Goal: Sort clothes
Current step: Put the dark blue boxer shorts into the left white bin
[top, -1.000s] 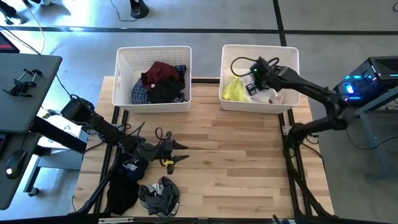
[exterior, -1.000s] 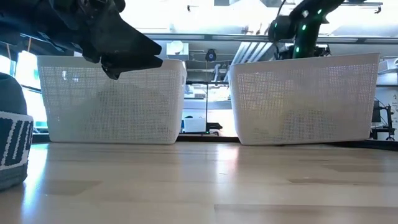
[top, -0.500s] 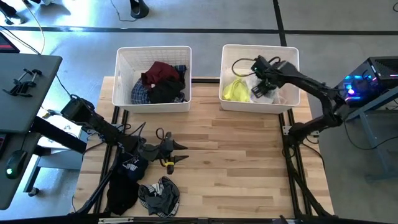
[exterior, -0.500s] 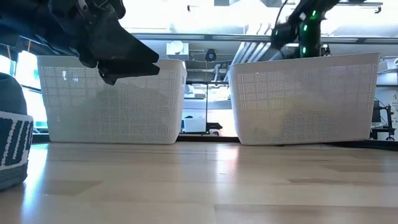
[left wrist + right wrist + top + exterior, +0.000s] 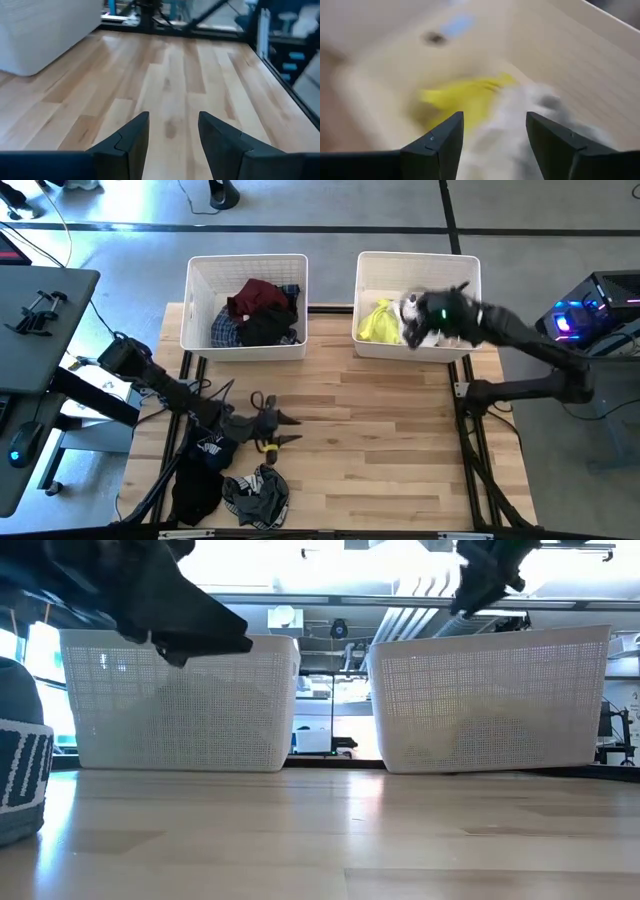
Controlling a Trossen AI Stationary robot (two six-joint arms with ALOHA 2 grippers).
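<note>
On the table's near left lie clothes: a black garment (image 5: 198, 480) and a grey patterned one (image 5: 256, 494), both crumpled on the wood. My left gripper (image 5: 288, 429) hovers open just right of them, over bare wood (image 5: 172, 117). The left bin (image 5: 196, 300) holds maroon, plaid and black clothes (image 5: 258, 310). The right bin (image 5: 366, 300) holds a neon yellow garment (image 5: 465, 97) and a pale one (image 5: 520, 115). My right gripper (image 5: 495, 120) is open above that bin (image 5: 410, 318), with nothing between its fingers.
The two white bins stand side by side at the table's far edge. Bare wood stretches across the table's middle and right (image 5: 390, 440). A dark garment with white print (image 5: 20, 775) fills the low view's left edge. Black frame rails run along both table sides.
My right gripper has opened over the right bin, leaving the pale garment lying in it beside the yellow one. It has then risen and swung quickly back toward the bin's near right side.
</note>
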